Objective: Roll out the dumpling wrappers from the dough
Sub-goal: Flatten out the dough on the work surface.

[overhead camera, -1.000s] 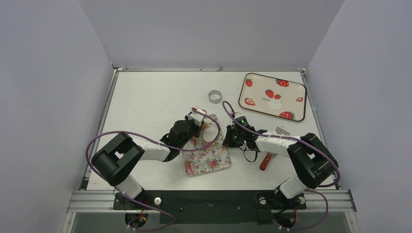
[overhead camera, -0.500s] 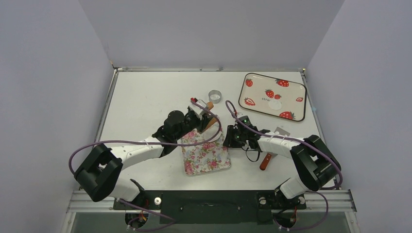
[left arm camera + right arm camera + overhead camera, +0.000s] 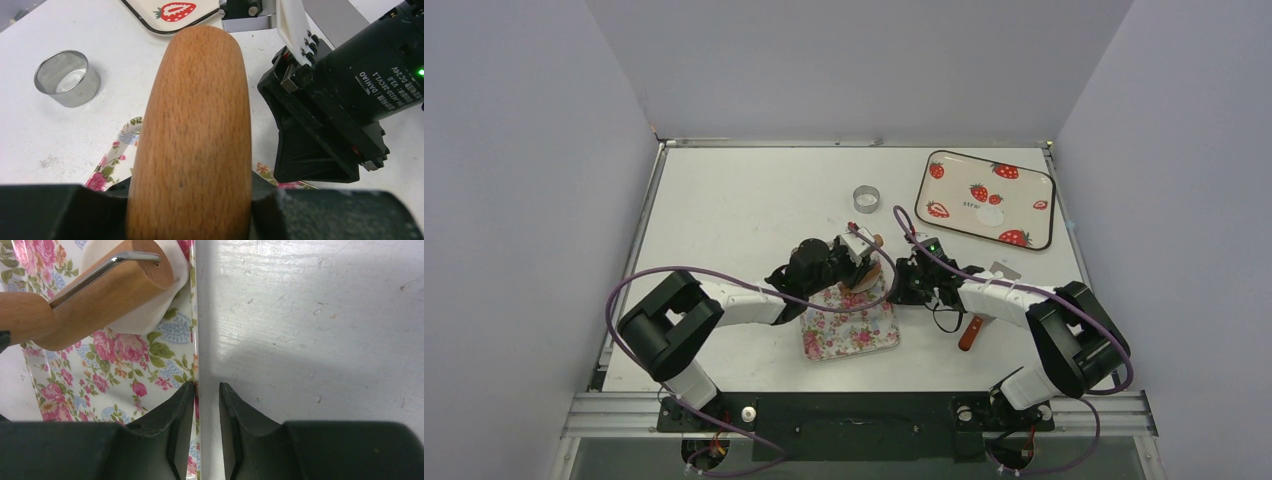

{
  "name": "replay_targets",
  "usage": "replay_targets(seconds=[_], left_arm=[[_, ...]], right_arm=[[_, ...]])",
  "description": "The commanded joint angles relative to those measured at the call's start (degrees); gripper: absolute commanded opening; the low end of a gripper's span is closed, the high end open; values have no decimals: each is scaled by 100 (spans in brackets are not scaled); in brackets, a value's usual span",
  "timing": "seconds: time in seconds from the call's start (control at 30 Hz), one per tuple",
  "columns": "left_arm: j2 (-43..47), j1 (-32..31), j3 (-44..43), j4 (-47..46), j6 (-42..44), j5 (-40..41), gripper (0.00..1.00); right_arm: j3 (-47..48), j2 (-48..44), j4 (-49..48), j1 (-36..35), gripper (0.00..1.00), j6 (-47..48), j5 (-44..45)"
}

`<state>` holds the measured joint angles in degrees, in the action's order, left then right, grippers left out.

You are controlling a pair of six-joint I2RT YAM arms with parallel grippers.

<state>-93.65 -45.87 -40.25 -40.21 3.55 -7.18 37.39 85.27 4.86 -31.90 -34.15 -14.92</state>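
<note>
My left gripper (image 3: 852,258) (image 3: 190,205) is shut on the handle of the brown wooden roller (image 3: 195,125). The roller's barrel (image 3: 100,295) (image 3: 865,272) lies on the dough (image 3: 145,315), a flattened white patch at the far right corner of the floral tray (image 3: 849,330) (image 3: 125,370). The barrel hides much of the dough. My right gripper (image 3: 902,285) (image 3: 206,387) straddles the tray's right rim, one finger inside and one outside. One round white dumpling wrapper (image 3: 990,215) lies on the strawberry tray (image 3: 944,190).
The silver metal ring (image 3: 866,198) (image 3: 67,78) stands on the table beyond the floral tray. The spatula with its red handle (image 3: 970,332) lies under my right arm. The strawberry tray's corner (image 3: 175,12) shows in the left wrist view. Purple cables loop over both arms.
The left arm pushed the roller out past the floral tray's far edge, then pulled it back onto the tray's far right corner. The right gripper stayed at the tray's rim.
</note>
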Motion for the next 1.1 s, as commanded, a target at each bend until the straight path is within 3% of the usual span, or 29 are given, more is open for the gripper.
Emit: replay_targets(seconds=[0.0, 0.23, 1.07], left_arm=[[-4, -57, -157, -611, 86, 204, 0], [146, -190, 394, -515, -26, 388, 0], [-254, -376, 611, -511, -525, 831, 0]], right_arm=[[-76, -65, -156, 37, 22, -91, 6], [-119, 40, -188, 34, 22, -143, 95], [-208, -5, 3, 60, 22, -137, 215]])
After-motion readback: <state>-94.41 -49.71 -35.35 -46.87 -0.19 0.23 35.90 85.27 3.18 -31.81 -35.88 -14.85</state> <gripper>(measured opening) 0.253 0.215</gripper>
